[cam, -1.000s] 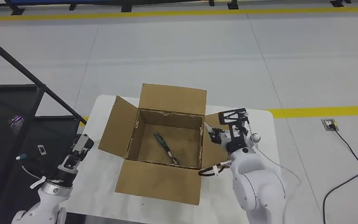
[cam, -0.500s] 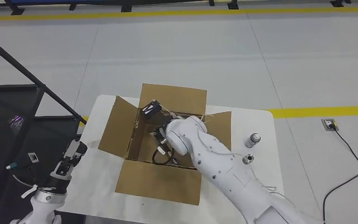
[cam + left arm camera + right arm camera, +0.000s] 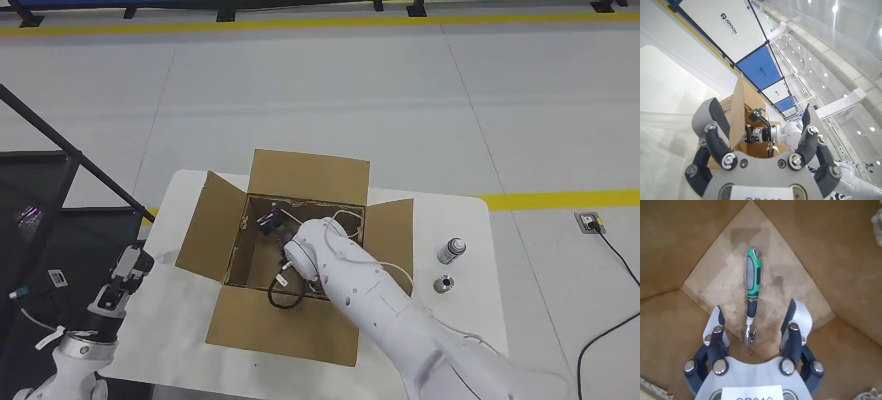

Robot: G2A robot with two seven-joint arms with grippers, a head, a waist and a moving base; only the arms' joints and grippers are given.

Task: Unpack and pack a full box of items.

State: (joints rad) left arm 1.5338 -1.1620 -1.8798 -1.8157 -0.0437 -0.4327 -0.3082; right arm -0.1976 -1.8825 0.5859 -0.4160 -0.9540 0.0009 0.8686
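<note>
right gripper (image 3: 755, 307): has swung from beside the box (image 3: 300, 175) down into it; jaws wide above the tool's head end.
ratchet wrench (image 3: 752, 275): flat on the box floor, not yet gripped.
left gripper (image 3: 761, 107): wide open, well apart from the box.
task: unpacking looks nearly done; closing on the ratchet wrench seems next.

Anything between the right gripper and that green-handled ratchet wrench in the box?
Nothing visible does. The right gripper hangs open inside the cardboard box, over the ratchet wrench, which lies alone on the box floor with bare cardboard around it.

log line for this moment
phase: unpack | right gripper open, inside box, above ratchet | left gripper open, clear of box | can out on table
</note>
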